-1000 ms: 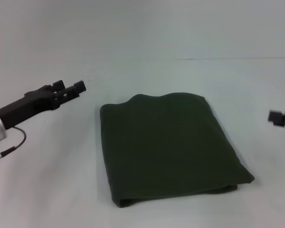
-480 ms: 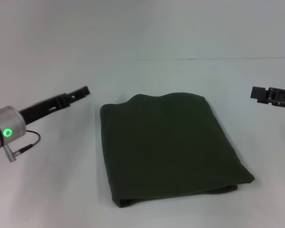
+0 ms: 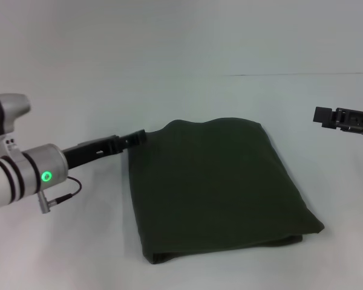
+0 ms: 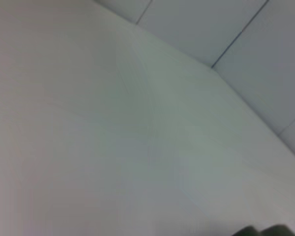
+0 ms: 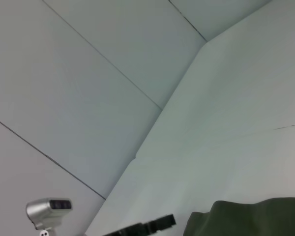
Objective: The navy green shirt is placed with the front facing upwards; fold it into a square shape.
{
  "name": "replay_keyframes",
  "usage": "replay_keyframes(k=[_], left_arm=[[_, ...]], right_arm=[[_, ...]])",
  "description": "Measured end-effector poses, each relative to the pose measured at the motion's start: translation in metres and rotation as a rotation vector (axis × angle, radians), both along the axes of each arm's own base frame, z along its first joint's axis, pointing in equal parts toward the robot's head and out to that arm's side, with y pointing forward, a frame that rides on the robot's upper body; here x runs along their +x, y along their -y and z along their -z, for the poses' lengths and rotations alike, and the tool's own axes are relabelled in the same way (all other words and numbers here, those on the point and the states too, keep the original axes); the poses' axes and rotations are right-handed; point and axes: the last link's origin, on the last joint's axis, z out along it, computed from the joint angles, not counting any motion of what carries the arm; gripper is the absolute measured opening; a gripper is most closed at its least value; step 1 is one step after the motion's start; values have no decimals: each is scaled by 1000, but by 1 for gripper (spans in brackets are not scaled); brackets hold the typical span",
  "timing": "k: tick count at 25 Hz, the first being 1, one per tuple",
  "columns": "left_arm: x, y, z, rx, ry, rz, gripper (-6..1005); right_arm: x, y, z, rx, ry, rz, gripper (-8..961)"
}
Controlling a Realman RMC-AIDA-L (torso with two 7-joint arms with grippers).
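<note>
The navy green shirt lies folded into a rough square on the white table, plain green side up, with no lettering showing. My left gripper reaches in from the left, its tip at the shirt's far left corner; whether it touches the cloth is unclear. Off to the right, my right gripper hovers above the table, well apart from the shirt. In the right wrist view, one edge of the shirt shows, with the left gripper just beside it.
White table spreads all around the shirt, and a pale wall rises behind it. A thin cable hangs under the left arm's silver wrist. The left wrist view shows table, wall panels and a bit of something dark at the bottom edge.
My left arm has swung right and down, bringing its gripper from open table to the shirt's far left corner. The right gripper has come in from the right edge. The shirt has not moved.
</note>
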Motion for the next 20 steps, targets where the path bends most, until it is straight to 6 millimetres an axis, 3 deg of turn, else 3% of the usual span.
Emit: replay_keyframes(k=[20], left_arm=[[12, -13, 16, -21, -76, 8, 918]], right_arm=[[2, 4, 4, -4, -9, 11, 915]])
